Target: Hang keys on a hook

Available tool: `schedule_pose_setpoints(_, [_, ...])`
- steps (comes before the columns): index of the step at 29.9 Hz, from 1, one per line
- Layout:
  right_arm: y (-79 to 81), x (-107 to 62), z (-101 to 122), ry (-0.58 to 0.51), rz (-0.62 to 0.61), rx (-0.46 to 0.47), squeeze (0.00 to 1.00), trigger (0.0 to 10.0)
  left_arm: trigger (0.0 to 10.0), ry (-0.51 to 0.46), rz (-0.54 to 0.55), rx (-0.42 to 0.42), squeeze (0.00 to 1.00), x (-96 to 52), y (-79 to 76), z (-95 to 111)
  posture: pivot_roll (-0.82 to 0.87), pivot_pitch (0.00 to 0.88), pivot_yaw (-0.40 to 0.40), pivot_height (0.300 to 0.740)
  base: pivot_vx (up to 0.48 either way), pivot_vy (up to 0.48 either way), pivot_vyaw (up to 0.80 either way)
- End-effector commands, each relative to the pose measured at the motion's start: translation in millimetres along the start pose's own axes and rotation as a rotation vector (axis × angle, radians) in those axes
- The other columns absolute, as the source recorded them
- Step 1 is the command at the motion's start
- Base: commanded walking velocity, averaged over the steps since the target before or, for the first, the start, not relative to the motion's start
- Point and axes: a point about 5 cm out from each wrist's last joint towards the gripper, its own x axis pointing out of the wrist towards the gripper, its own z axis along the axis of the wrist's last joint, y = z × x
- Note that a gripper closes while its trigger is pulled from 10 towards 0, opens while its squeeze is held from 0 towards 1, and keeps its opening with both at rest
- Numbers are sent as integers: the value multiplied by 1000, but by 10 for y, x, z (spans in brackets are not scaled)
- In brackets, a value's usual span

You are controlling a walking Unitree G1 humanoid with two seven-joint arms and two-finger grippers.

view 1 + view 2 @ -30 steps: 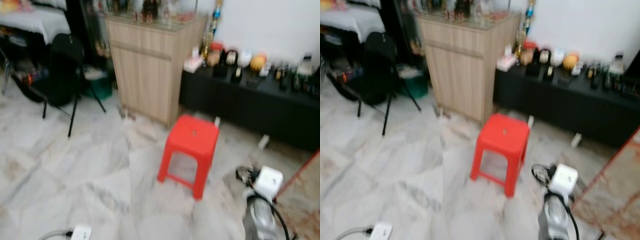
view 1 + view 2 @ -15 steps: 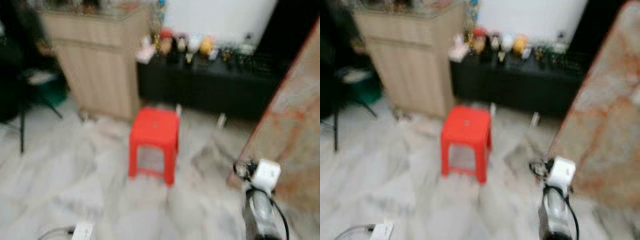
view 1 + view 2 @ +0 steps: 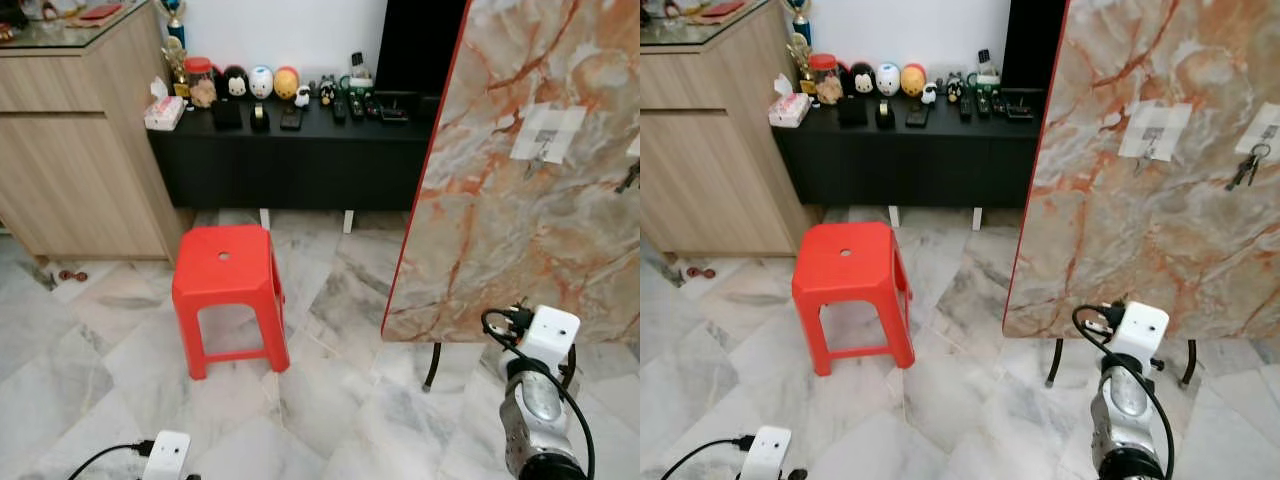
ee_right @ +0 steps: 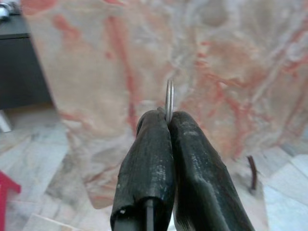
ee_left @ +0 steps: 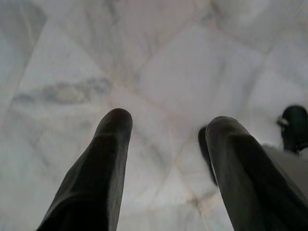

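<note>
A thin metal key ring [image 4: 169,98] sticks up from the tips of my right gripper [image 4: 166,119], which is shut on it and faces a marble-patterned board [image 3: 1140,230]. That board stands on thin black legs at the right. A white label [image 3: 1153,130] is stuck on its upper part. Further right on the board hangs a dark bunch of keys [image 3: 1247,168]. My right arm [image 3: 1124,400] reaches up from the bottom right, just in front of the board. My left gripper [image 5: 166,127] hangs open over the marble floor, nothing between its fingers.
A red plastic stool [image 3: 225,275] stands on the marble floor left of the board. Behind it runs a low black cabinet [image 3: 290,160] topped with small figurines and remotes. A wooden cabinet [image 3: 70,150] fills the far left.
The camera has swung to the right and the blur has cleared. The marble board has come into view at the right, and the stool and cabinets sit further left in the picture.
</note>
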Motion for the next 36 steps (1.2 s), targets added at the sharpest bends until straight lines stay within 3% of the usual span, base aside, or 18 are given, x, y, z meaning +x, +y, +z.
schedule_pose_setpoints(1, [-25,52,107,-32,-10,6,0,10000,10000,40,10,-6,0,-17,1,-92,12,0,-50,740,0,0,0])
schedule_pose_setpoints(11, [24,128,273,-79,18,-23,0,10000,10000,42,22,-18,0,-23,-5,-111,0,0,-57,740,0,-160,0])
schedule_pose_setpoints(14, [51,136,297,-91,38,-69,0,10000,10000,40,18,-23,0,-22,-10,-108,2,0,-62,740,0,-289,0])
schedule_pose_setpoints(27, [56,124,282,-79,48,-53,0,10000,10000,46,16,-15,0,-34,-2,-146,6,0,-59,740,0,-319,0])
schedule_pose_setpoints(36, [-36,70,196,-51,35,-67,0,10000,10000,50,7,-7,0,-43,-8,-173,14,0,-62,740,0,-357,0])
